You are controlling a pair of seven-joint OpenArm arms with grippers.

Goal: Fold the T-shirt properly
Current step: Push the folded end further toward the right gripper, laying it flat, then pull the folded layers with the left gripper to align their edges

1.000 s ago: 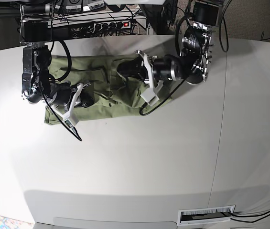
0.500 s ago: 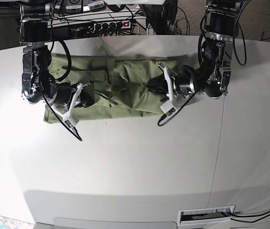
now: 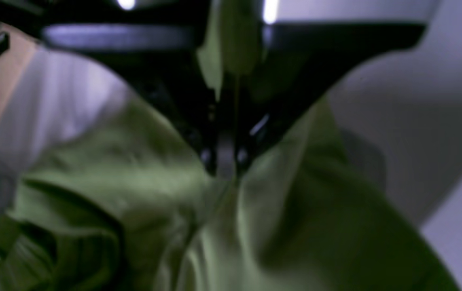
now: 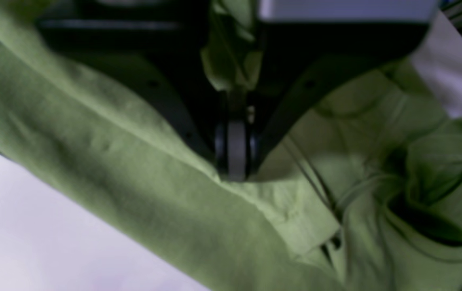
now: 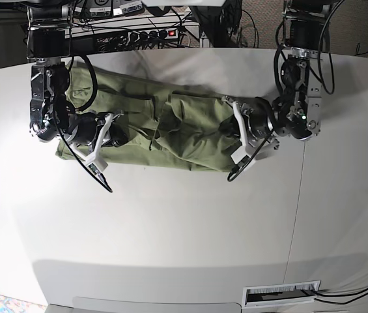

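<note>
The olive-green T-shirt (image 5: pixel 170 130) lies crumpled in a long band across the far part of the white table (image 5: pixel 170 228). At the band's right end, my left gripper (image 5: pixel 226 128) is shut on a fold of the cloth. The left wrist view shows its fingertips (image 3: pixel 225 161) pinching the fabric (image 3: pixel 134 190) together. My right gripper (image 5: pixel 118 135) rests on the left part of the shirt, shut on cloth. In the right wrist view a bunch of fabric (image 4: pixel 231 60) sits between its jaws above the closed fingertips (image 4: pixel 233 161).
A power strip (image 5: pixel 148 34) and cables run behind the table's far edge. A slotted vent (image 5: pixel 281 295) sits at the near right edge. A seam in the tabletop (image 5: pixel 299 215) runs down the right side.
My left gripper has moved right and slightly nearer with the cloth in it, drawing the shirt out into a longer band. The right arm has stayed in place.
</note>
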